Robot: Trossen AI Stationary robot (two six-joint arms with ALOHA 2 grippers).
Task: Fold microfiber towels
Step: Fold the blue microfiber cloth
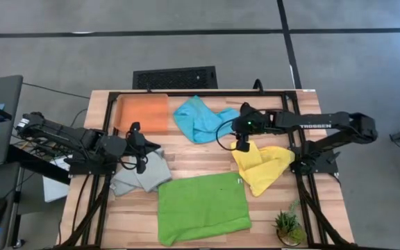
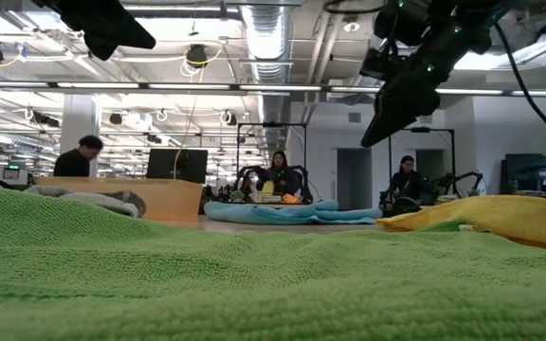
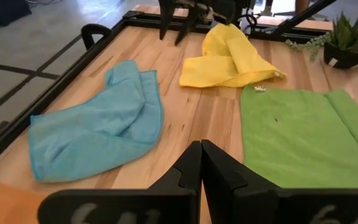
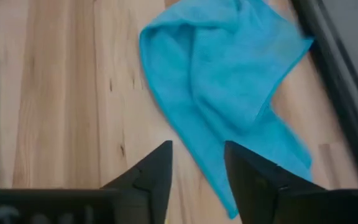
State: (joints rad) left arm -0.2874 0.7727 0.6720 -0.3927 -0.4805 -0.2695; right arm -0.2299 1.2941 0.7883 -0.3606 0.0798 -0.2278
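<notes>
Four towels lie on the wooden table. The lime green towel (image 1: 203, 206) is spread flat at the near middle. The grey towel (image 1: 141, 173) is crumpled at the left. An orange bin stands at the far left. The turquoise towel (image 1: 200, 118) is bunched at the far middle, and the yellow towel (image 1: 262, 168) is bunched at the right. My left gripper (image 1: 141, 149) is shut and empty above the grey towel's far edge. My right gripper (image 1: 242, 144) is open and empty, raised between the turquoise towel (image 4: 235, 81) and the yellow towel (image 3: 229, 59).
A small potted plant (image 1: 288, 226) stands at the near right corner. A black frame (image 1: 207, 92) runs round the table's edges. Bare wood (image 1: 200, 156) shows in the middle between the towels. People sit in the room beyond the table (image 2: 278, 175).
</notes>
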